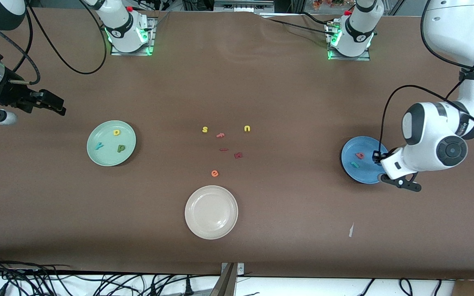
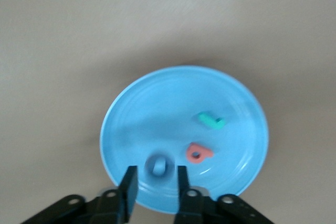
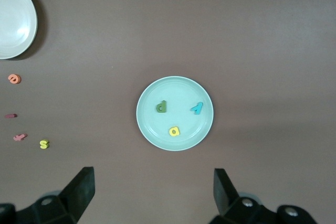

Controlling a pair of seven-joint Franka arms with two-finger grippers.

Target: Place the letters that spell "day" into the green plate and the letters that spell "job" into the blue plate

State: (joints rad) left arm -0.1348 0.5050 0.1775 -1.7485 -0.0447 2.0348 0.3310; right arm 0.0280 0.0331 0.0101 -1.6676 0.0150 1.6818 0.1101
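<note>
The blue plate (image 1: 350, 153) (image 2: 131, 108) lies toward the left arm's end of the table. In it are the pinkish-red b (image 1: 359, 155) (image 2: 198, 153) and the teal j (image 1: 355, 165) (image 2: 211, 121). My left gripper (image 1: 377, 158) (image 2: 156, 182) hovers over the plate's rim, open. The blue o (image 2: 159, 166) shows just past its tips, free of both fingers. The green plate (image 1: 105, 156) (image 3: 178, 90) holds the yellow a (image 1: 116, 132) (image 3: 174, 131), teal y (image 1: 99, 145) (image 3: 197, 108) and olive d (image 1: 121, 148) (image 3: 161, 107). My right gripper (image 1: 54, 105) (image 3: 155, 187) waits wide open and empty, up over the table beside the green plate.
A cream-white plate (image 1: 211, 211) (image 3: 13, 17) sits nearest the front camera, mid-table. Loose letters lie in the middle: a yellow s (image 1: 205, 129), a yellow u (image 1: 247, 128), an orange e (image 1: 214, 173) and three reddish letters. A paper scrap (image 1: 351, 230) lies on the cloth.
</note>
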